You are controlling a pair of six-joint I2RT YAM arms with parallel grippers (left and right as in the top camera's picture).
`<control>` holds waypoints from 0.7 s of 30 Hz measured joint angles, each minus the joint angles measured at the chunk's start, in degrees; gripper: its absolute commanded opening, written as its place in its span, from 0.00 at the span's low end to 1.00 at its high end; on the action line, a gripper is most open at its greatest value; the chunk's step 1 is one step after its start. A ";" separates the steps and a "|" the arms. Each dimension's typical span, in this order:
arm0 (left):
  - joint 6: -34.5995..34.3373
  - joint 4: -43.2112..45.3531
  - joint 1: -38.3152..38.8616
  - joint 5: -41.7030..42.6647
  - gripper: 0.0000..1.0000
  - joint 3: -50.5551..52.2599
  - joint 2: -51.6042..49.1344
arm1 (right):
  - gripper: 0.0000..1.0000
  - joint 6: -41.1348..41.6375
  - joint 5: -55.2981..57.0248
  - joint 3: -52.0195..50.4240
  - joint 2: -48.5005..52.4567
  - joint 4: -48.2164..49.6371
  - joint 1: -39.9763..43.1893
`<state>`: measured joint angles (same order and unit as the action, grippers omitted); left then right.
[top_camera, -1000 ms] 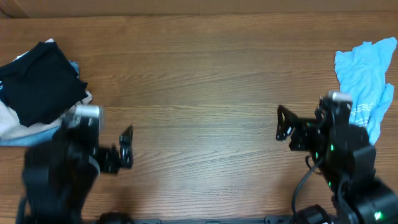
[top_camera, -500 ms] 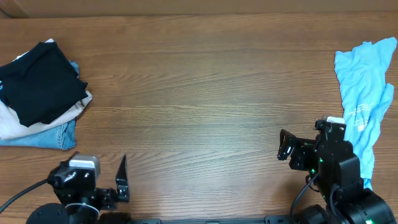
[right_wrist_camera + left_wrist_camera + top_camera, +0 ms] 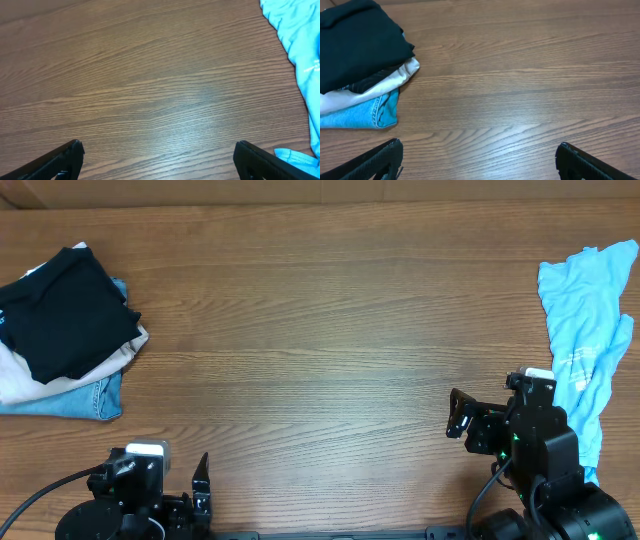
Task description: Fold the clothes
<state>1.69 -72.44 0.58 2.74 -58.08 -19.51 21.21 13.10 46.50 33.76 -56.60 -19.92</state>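
Observation:
The clothes, a plain black T-shirt (image 3: 65, 310), lie folded on top of a stack at the table's far left; in the left wrist view they (image 3: 360, 40) fill the upper left corner. My left gripper (image 3: 202, 480) is drawn back to the front edge, well away from the stack, and stands open (image 3: 480, 150) over bare wood. My right gripper (image 3: 458, 412) is at the front right, also open (image 3: 159, 149), with nothing between its fingers.
Under the black shirt lie a cream garment (image 3: 20, 375) and folded blue denim (image 3: 85, 395). A crumpled light blue garment (image 3: 585, 330) lies along the right edge, close beside my right arm, its hem (image 3: 295, 35) showing in the right wrist view.
My left arm has pulled back from beside the stack to the front edge. My right arm also drew back toward the front a second ago and has since stayed still.

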 measured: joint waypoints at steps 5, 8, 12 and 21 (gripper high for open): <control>0.00 0.00 0.00 -0.02 1.00 0.00 0.00 | 1.00 0.02 -0.02 -0.02 -0.09 -0.11 0.02; 0.00 0.00 0.00 -0.02 1.00 0.00 0.00 | 1.00 -0.02 0.00 -0.07 -0.92 -0.72 0.59; 0.00 0.00 0.00 -0.02 1.00 0.00 0.00 | 1.00 -0.48 0.42 -0.20 -3.52 -1.86 3.10; 0.00 -0.04 0.00 -0.02 1.00 0.00 0.00 | 1.00 -6.82 -0.76 -8.68 -18.16 11.32 5.97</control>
<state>1.69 -72.49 0.58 2.72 -58.08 -19.51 14.39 12.34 37.82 15.59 -45.28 -13.96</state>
